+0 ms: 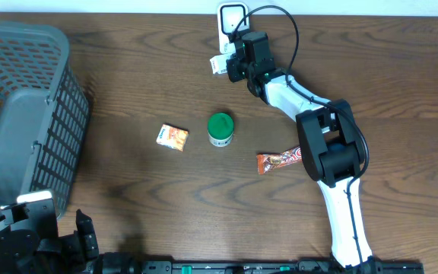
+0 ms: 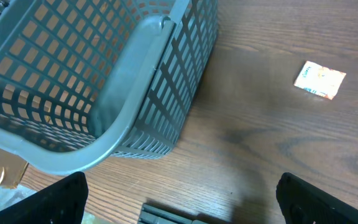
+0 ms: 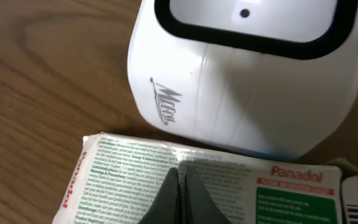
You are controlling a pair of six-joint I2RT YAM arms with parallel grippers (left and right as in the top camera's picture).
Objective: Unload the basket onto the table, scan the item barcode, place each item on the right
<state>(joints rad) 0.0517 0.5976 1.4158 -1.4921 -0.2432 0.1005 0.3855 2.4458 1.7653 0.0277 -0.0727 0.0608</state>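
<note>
right gripper pinched together over panadol box, just below white scanner at 12 o'clock, likely for barcode reading; left gripper spread wide, idle by basket.

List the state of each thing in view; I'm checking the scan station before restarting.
Right claw: shut, tips over the Panadol box.
Panadol box: closed, printed face up, just in front of the scanner.
Scanner: upright.
Green-lidded jar: upright, lid on.
Orange packet: lying flat.
Snack bar: wrapped, lying flat.
Basket: upright, visible part empty.
Left claw: open, holding nothing.
</note>
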